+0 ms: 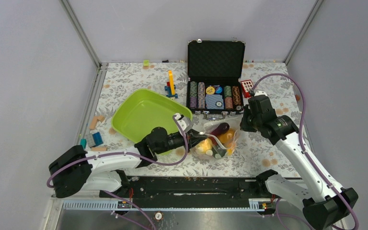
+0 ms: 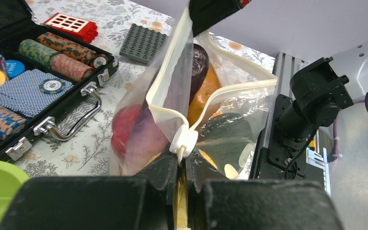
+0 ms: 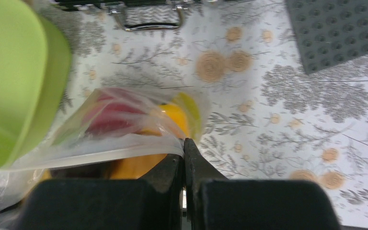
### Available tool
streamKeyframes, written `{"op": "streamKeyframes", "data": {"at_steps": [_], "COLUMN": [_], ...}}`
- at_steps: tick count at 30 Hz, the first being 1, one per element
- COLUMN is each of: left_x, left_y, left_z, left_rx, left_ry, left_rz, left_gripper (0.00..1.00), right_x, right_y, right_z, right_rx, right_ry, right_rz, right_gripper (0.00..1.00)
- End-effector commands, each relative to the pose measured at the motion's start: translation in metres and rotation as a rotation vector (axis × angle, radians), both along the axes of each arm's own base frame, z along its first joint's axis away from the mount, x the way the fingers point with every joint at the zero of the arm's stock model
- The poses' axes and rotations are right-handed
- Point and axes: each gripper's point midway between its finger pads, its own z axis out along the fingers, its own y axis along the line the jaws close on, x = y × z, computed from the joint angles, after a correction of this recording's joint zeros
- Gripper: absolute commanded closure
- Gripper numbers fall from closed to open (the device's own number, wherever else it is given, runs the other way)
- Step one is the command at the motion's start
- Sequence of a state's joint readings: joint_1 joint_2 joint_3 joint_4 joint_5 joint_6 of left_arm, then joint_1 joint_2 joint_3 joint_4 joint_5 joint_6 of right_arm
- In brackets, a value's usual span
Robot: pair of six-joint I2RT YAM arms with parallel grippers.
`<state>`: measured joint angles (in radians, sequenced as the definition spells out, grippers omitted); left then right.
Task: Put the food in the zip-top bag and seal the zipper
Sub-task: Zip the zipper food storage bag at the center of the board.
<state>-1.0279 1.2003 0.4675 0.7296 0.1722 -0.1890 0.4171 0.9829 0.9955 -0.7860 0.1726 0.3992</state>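
The zip-top bag, clear with pale dots, lies in front of the black case and hangs stretched between both grippers. The food is inside: a purple piece, an orange one, a yellow one and a dark green one. My left gripper is shut on the zipper strip just behind the white slider. Beyond the slider the mouth gapes over red, purple and orange food. My right gripper is shut on the strip's other end.
A lime-green tray sits left of the bag and shows in the right wrist view. The open black case of poker chips stands behind. A grey baseplate and a red block lie right of the case. Toy blocks lie at the left.
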Motion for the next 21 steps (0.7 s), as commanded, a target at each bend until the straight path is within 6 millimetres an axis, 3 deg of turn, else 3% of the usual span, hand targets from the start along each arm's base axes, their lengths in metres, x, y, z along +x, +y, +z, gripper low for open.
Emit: {"op": "streamKeyframes", "data": {"at_steps": [1,4,7,12,14,17,21], "left_x": [0.004,0.003,-0.001,-0.013,-0.016,-0.018,-0.017], "left_y": [0.013,0.022,0.025,0.02,0.018,0.016,0.007], "left_z": [0.028,0.025,0.029,0.045,0.054,0.063,0.068], "left_rx": [-0.11,-0.126,-0.148,-0.179,-0.192,-0.193,-0.135], "left_ry": [-0.035,-0.029,-0.033,-0.062,-0.082,-0.11,-0.08], "left_rz": [0.068,0.088,0.073,-0.005,-0.026,-0.043,-0.067], "left_gripper": [1.0,1.0,1.0,1.0,1.0,1.0,1.0], "right_x": [0.005,0.005,0.006,0.006,0.005,-0.003,-0.025], "right_y": [-0.052,-0.072,-0.074,-0.029,-0.017,0.002,0.04], "right_z": [0.006,0.008,0.012,0.026,0.041,0.07,0.098], "right_rx": [-0.195,-0.235,-0.231,-0.056,-0.001,0.079,0.221], "right_ry": [-0.018,-0.019,-0.03,-0.098,-0.168,-0.288,-0.355], "right_rz": [-0.139,-0.224,-0.227,0.022,0.093,0.209,0.452], "right_gripper": [1.0,0.99,0.99,0.97,0.87,0.56,0.31]}}
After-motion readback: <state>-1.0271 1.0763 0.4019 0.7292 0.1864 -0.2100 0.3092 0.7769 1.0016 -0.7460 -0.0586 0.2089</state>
